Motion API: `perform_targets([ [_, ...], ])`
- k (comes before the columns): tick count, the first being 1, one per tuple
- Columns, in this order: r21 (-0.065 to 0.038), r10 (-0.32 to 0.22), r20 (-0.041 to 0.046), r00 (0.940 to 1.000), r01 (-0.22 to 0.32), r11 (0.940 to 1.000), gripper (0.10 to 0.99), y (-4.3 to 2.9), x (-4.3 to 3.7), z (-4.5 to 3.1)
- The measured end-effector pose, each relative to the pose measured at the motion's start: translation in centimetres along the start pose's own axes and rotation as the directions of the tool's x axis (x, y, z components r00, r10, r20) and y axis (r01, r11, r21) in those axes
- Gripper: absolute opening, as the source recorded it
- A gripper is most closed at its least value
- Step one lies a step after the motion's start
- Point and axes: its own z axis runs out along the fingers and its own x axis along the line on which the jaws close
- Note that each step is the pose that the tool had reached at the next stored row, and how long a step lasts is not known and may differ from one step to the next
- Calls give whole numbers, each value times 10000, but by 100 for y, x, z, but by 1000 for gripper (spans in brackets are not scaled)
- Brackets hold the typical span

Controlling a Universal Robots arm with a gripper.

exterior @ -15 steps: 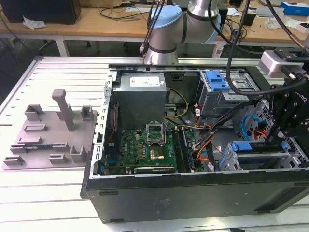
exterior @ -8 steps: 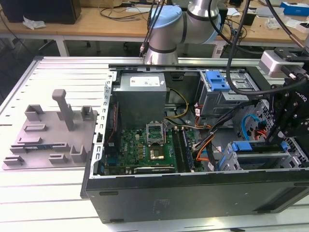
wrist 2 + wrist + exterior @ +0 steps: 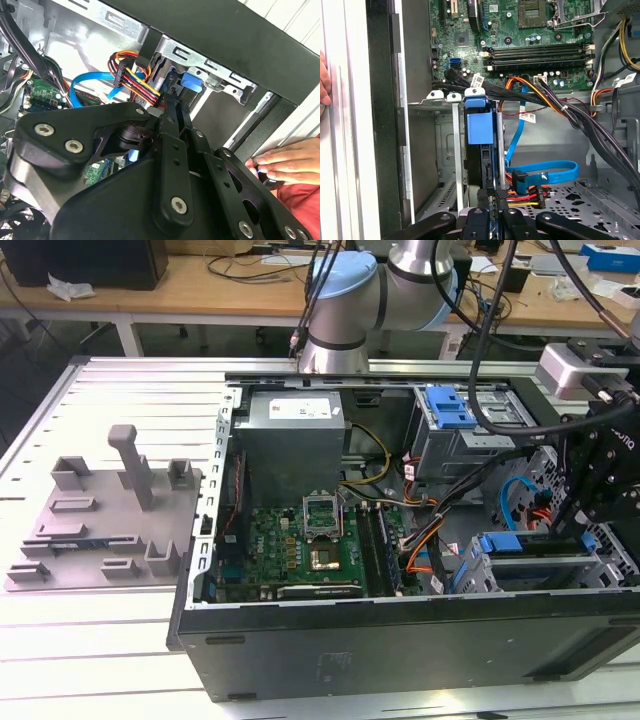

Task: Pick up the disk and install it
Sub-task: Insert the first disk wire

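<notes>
Inside the drive cage [image 3: 456, 150], we found the disk [image 3: 481, 150] standing on edge, its blue carrier tab at the end away from the gripper [image 3: 491, 202]. The gripper's fingers were drawn narrow, pinching the disk's near end at the cage mouth.

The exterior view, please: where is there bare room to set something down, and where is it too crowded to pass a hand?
Bare table slats lie beyond the grey fixture and in front of it, on the exterior view's left of the case. Inside, cables crowd the gap between motherboard and drive cage, where the end effector is at the disk.
</notes>
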Motion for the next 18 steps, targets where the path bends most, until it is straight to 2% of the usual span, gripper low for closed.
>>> perform_targets([
  [2, 0, -1, 1, 10000, 1, 10000, 165, 0, -1, 0],
  [6, 0, 0, 11, 10000, 0, 10000, 165, -1, 31, 66],
  [7, -2, 2, 26, 10000, -2, 10000, 165, -1, 33, 46],
  [8, -1, 8, 14, 10000, -8, 10000, 165, -1, 42, -48],
  [14, -1, 8, 14, 10000, -8, 10000, 165, -2, 43, -62],
  [18, -1, 8, 13, 10000, -8, 10000, 165, 0, 17, -65],
])
